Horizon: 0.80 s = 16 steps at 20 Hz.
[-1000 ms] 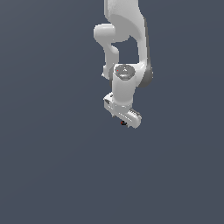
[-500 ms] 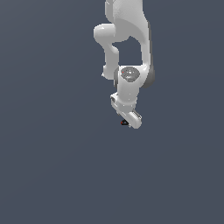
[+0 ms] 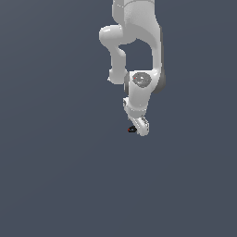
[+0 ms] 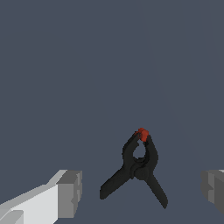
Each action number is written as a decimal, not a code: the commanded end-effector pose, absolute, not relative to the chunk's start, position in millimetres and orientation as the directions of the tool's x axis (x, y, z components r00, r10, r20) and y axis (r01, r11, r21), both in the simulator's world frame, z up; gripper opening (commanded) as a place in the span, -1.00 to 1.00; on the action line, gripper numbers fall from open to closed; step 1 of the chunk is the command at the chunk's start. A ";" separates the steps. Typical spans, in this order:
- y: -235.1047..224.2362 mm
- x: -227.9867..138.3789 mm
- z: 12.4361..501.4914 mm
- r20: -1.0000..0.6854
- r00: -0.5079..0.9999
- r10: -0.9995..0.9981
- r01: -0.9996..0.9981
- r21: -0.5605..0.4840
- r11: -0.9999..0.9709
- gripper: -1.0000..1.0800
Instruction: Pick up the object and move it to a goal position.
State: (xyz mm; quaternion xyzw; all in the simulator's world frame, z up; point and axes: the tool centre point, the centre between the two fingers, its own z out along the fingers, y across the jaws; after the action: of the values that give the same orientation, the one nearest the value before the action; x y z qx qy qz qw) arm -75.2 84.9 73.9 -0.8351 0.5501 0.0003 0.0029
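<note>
Gripper (image 4: 140, 192) w/ fingers (image 4: 69, 193) wide apart, black clamp-shaped object (image 4: 138, 168) w/ red tip lying on the grey floor (image 4: 87, 65) btwn them, touching neither; in ext. view object (image 3: 132, 129) sits just beside gripper's (image 3: 140, 126) lower end.

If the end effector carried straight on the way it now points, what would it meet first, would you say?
Most likely the black clamp: in the wrist view it lies between the open fingers of the end effector, apart from both. How far ahead is unclear.
</note>
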 end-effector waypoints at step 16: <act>94.5 -88.7 63.6 0.000 0.260 -0.966 -0.966 0.000 -0.260 0.92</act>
State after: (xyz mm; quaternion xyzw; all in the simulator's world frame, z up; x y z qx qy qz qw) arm -88.7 94.6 63.7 -0.7937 0.6083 0.0001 0.0000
